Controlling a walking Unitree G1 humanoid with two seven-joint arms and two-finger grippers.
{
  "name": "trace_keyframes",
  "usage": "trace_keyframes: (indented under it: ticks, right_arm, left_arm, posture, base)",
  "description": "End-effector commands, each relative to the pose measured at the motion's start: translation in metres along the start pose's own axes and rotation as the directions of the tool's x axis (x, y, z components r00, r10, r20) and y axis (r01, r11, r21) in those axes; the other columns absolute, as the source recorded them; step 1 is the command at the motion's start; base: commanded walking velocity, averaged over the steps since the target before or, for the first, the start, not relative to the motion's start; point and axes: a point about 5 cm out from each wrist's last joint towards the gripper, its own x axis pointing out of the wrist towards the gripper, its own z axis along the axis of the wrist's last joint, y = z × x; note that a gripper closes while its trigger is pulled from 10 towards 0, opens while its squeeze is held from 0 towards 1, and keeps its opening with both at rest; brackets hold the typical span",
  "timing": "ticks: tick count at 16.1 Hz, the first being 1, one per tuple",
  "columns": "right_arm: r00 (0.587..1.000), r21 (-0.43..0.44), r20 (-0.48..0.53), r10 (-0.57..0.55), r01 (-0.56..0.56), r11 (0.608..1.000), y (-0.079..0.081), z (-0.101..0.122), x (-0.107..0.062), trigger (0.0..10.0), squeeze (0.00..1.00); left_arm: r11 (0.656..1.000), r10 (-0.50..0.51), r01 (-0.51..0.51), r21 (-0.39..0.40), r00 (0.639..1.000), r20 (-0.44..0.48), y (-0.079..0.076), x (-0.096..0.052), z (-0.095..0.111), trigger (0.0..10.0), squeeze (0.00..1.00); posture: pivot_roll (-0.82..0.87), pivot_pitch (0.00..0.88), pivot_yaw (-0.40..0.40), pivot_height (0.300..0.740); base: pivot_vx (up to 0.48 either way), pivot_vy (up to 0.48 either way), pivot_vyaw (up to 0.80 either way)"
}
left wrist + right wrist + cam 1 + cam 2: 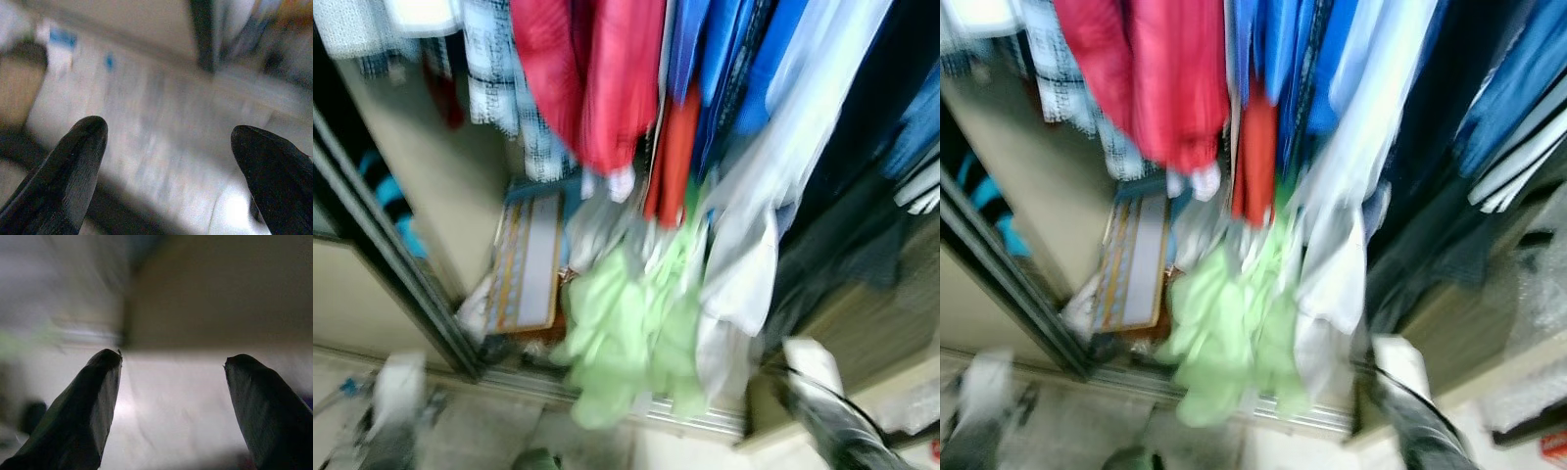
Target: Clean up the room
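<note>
Clothes hung in a row before us inside an open closet, all blurred by our own motion. We counted one red garment point(592, 78), one narrower orange-red piece point(674, 157) beside it, a bunch of blue ones point(729, 59) too smeared to count apart, one long white garment point(773, 186) reaching low, and one checked white-and-blue piece point(499, 69) at the left end. Dark clothing point(862, 196) filled the right side. Below the rail, one pale green garment point(626, 333) spilled from among the hanging clothes down over the closet's metal floor track point(695, 416), its lower end lying on that track. Just left of it one flat framed board point(527, 264) leaned against the closet's inner wall. One dark door frame point(382, 255) ran slantwise at the left.

From the head we saw our two arms low at the picture's bottom corners, the left arm point(396, 401) and the right arm point(827, 411), both well apart from the clothes.

The wrist cameras added what the head did not: our left gripper point(168, 147) had its two fingers spread wide apart with nothing between them, over pale floor point(161, 147), with one small white-and-blue object point(58, 46) too blurred to name. Our right gripper point(171, 377) likewise held its two fingers wide apart and empty, above a pale surface, a faint green smear off at one edge.
</note>
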Motion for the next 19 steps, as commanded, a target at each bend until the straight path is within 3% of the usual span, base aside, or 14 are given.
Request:
trace_keyframes:
  ticks: [1,4,7,8,9,10,12,13,14,15,16,18,19]
  right_arm:
    - [0.997,0.009,-0.027,0.072,-0.072,0.997,0.017,-0.004,-0.001,10.0,0.0]
    - [0.997,0.024,-0.008,0.075,-0.075,0.997,0.01,0.003,0.0,10.0,0.0]
    - [0.996,0.072,0.064,0.058,-0.063,0.995,-0.003,0.012,0.0,10.0,0.0]
    - [0.985,0.047,0.153,0.082,-0.09,0.995,0.002,0.034,0.0,10.0,0.0]
    - [0.972,0.046,0.218,0.087,-0.099,0.994,0.007,0.055,-0.002,10.0,0.0]
    - [0.949,0.099,0.305,0.078,-0.114,0.989,0.006,0.091,-0.005,10.0,0.0]
    - [0.921,0.123,0.382,0.078,-0.135,0.983,0.007,0.126,-0.012,10.0,0.0]
    - [0.889,0.126,0.445,0.11,-0.183,0.975,0.017,0.163,-0.023,10.0,0.0]
    - [0.878,0.123,0.463,0.121,-0.199,0.972,0.02,0.174,-0.027,10.0,0.0]
    - [0.858,0.085,0.491,0.153,-0.222,0.971,0.031,0.194,-0.035,10.0,0.0]
    - [0.858,0.034,0.48,0.181,-0.224,0.974,0.051,0.211,-0.045,10.0,0.0]
    - [0.85,0.069,0.485,0.206,-0.272,0.96,0.069,0.221,-0.053,10.0,0.0]
    - [0.846,0.066,0.493,0.204,-0.271,0.96,0.077,0.222,-0.056,10.0,0.0]
  left_arm:
    - [0.999,-0.03,0.03,-0.012,0.999,-0.013,-0.01,-0.001,-0.002,10.0,0.0]
    - [0.999,-0.016,0.016,-0.04,1.0,0.009,-0.012,0.0,0.002,10.0,0.0]
    - [0.978,-0.016,0.042,-0.203,0.992,0.128,-0.014,0.002,0.029,10.0,0.0]
    - [0.954,-0.013,0.076,-0.291,0.977,0.212,-0.017,0.003,0.055,10.0,0.0]
    - [0.942,-0.019,0.11,-0.317,0.961,0.276,-0.02,0.002,0.074,10.0,0.0]
    - [0.913,-0.02,0.153,-0.377,0.942,0.335,-0.024,0.001,0.101,10.0,0.0]
    - [0.867,-0.023,0.198,-0.457,0.932,0.361,-0.027,0.0,0.121,10.0,0.0]
    - [0.859,-0.006,0.2,-0.471,0.924,0.382,-0.032,-0.002,0.143,10.0,0.0]
    - [0.861,0.0,0.199,-0.469,0.921,0.389,-0.033,-0.004,0.149,10.0,0.0]
    - [0.885,0.012,0.186,-0.427,0.907,0.421,-0.039,-0.007,0.16,10.0,0.0]
    - [0.911,0.073,0.142,-0.386,0.868,0.491,-0.042,-0.015,0.175,10.0,0.0]
    - [0.927,0.201,0.013,-0.375,0.826,0.527,-0.036,-0.022,0.187,10.0,0.0]
    - [0.959,0.249,-0.1,-0.265,0.742,0.623,-0.034,-0.031,0.199,10.0,0.0]
  posture:
    - [0.0,0.0,-0.078,0.74]
    - [-0.01,0.0,-0.082,0.74]
    - [-0.02,0.0,-0.081,0.74]
    - [-0.02,0.0,-0.078,0.74]
    - [-0.02,0.0,-0.077,0.74]
    - [-0.03,0.0,-0.078,0.74]
    - [-0.03,0.0,-0.08,0.74]
    - [-0.03,0.0,-0.083,0.74]
    - [-0.03,0.0,-0.083,0.74]
    - [-0.03,0.0,-0.081,0.74]
    - [-0.04,0.0,-0.08,0.74]
    - [-0.05,0.0,-0.079,0.74]
    - [-0.05,0.0,-0.08,0.74]
  base:
    - [0.0,0.0,0.0]
    - [0.0,0.0,0.0]
    - [0.0,0.0,0.0]
    - [0.0,0.0,0.0]
    - [0.0,0.0,0.0]
    - [0.0,0.0,0.0]
    - [0.0,0.0,0.0]
    - [0.0,0.0,0.0]
    - [0.0,0.0,0.0]
    - [0.0,0.0,0.0]
    - [0.0,0.0,0.0]
    - [0.0,0.0,0.0]
    - [0.0,0.0,0.0]
